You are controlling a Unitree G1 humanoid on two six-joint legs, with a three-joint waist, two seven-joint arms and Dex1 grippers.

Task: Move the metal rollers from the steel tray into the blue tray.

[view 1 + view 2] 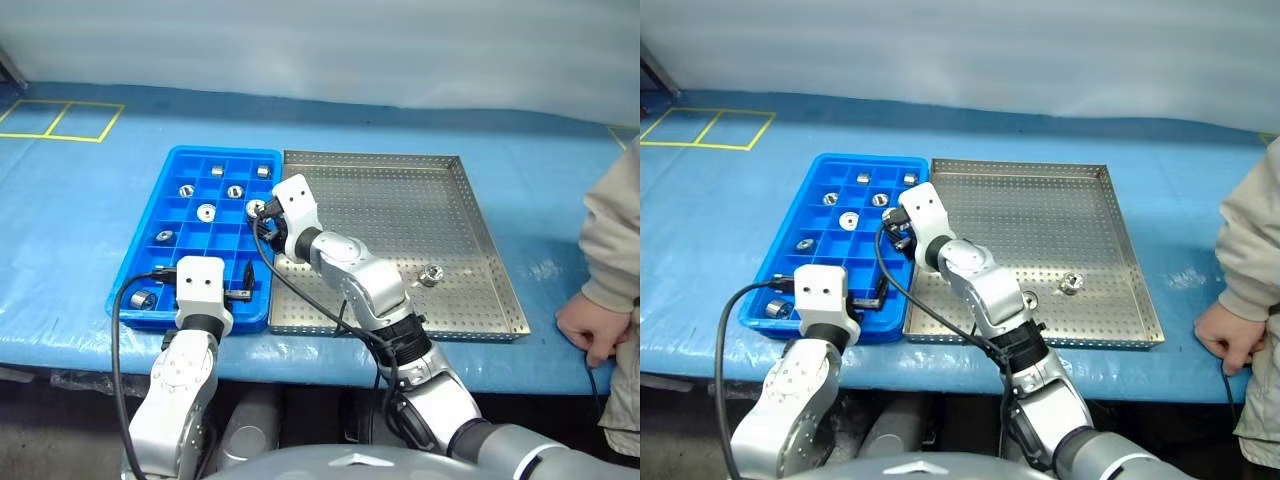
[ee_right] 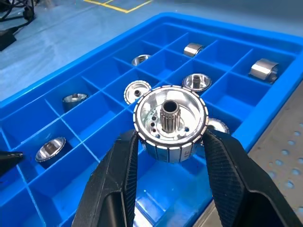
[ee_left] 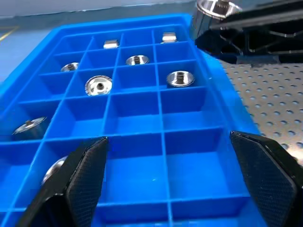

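- Right claw (image 2: pixel 170 142) clamps a metal roller (image 2: pixel 170 120) and holds it over the blue tray (image 1: pixel 150 235), near its steel-tray side.
- Left claw (image 3: pixel 175 179) gapes wide, empty, at the blue tray's near end.
- Several rollers sit in blue compartments.
- Two rollers lie on the steel tray (image 1: pixel 400 200).
- A person's hand (image 1: pixel 592 325) rests on the counter (image 1: pixel 80 200).
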